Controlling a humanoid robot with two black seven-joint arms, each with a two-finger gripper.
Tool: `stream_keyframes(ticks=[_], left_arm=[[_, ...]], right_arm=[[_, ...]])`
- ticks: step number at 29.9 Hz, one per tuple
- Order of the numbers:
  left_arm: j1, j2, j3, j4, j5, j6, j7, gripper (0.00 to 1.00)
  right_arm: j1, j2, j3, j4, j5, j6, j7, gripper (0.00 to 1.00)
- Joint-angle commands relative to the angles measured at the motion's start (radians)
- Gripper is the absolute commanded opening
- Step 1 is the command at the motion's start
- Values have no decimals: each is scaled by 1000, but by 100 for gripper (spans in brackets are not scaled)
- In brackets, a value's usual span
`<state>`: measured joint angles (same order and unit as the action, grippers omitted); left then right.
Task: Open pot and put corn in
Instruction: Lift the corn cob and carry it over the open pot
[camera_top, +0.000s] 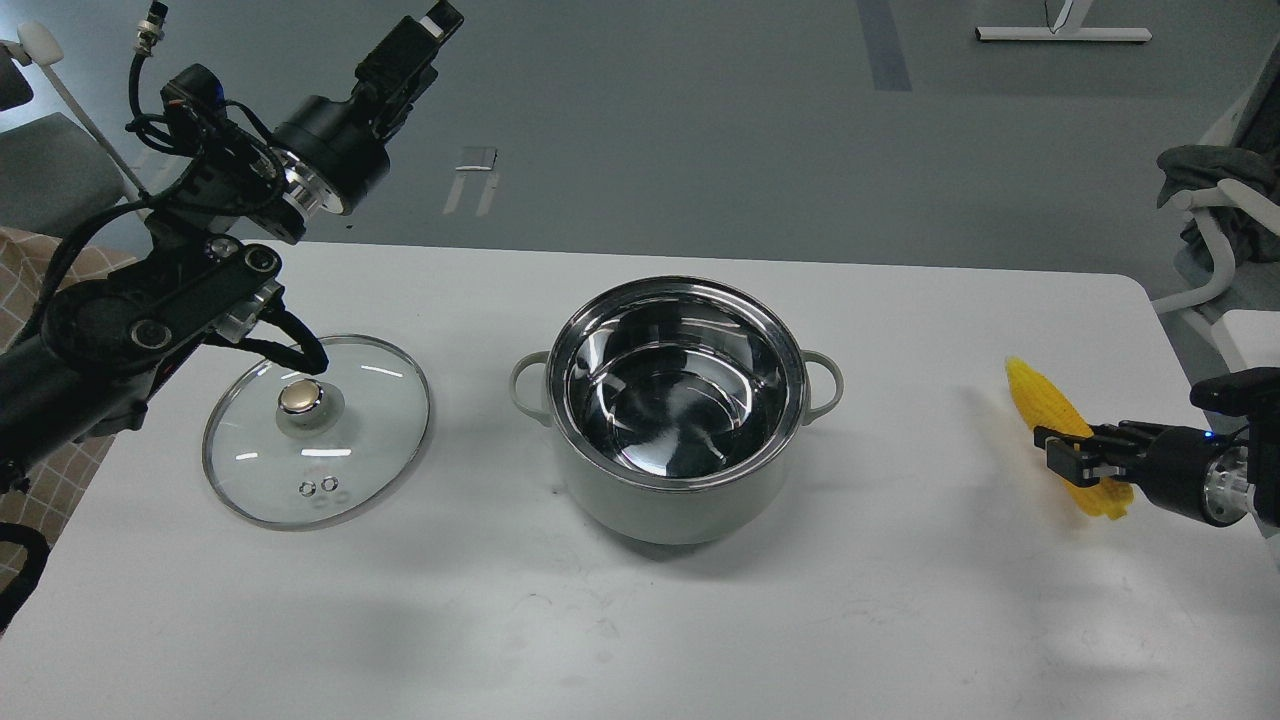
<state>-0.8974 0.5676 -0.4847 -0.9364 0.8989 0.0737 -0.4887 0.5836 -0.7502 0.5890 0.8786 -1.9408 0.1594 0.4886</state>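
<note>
1. Nearest the camera, the front of the white tabletop (640, 640) is bare surface with faint smudges and soft shadows.
2. A little further in, at the middle, stands the pot (676, 415), upright and uncovered. Its shiny steel inside is in full view and holds nothing. The pale grey-green wall shows below the steel rim, and one small loop handle sticks out on each side.
3. To the left of the pot, well apart from it, the glass lid (317, 430) lies flat on the tabletop with its gold knob (300, 398) facing up. Part of the left arm crosses over its upper left edge.
4. Just above the tabletop, near its right edge, is the corn (1050, 412), bright yellow, tapered tip pointing away from the camera, well apart from the pot.
5. The right tool (1062, 452) comes in from the right edge, pointing left, and sits across the lower half of the corn, with yellow showing above and below the dark fingers. The fingers are clamped on the cob.
6. The left tool (432, 22) is raised high at the upper left, beyond the back edge of the tabletop in this view and well clear of the lid. It is seen dark and at an angle, so I cannot tell how wide it stands; it holds nothing visible.
7. Furthest back is grey floor (700, 140), with a chair (1215, 210) at the right.
</note>
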Motion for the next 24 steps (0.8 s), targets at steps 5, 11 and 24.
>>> stream_keyframes(ticks=[5,11,24], left_arm=[[2,3,2,-7,0,0,0,97],[0,5,2,-5,0,0,0,97],[-6,-3,5,-5,2,-2,0,97]], right_arm=[[225,-9,-11,16,2,26,0,0],[501,141,-204,-64,19,55,0,0],[732,436,-455,-69,91,101,0,0]])
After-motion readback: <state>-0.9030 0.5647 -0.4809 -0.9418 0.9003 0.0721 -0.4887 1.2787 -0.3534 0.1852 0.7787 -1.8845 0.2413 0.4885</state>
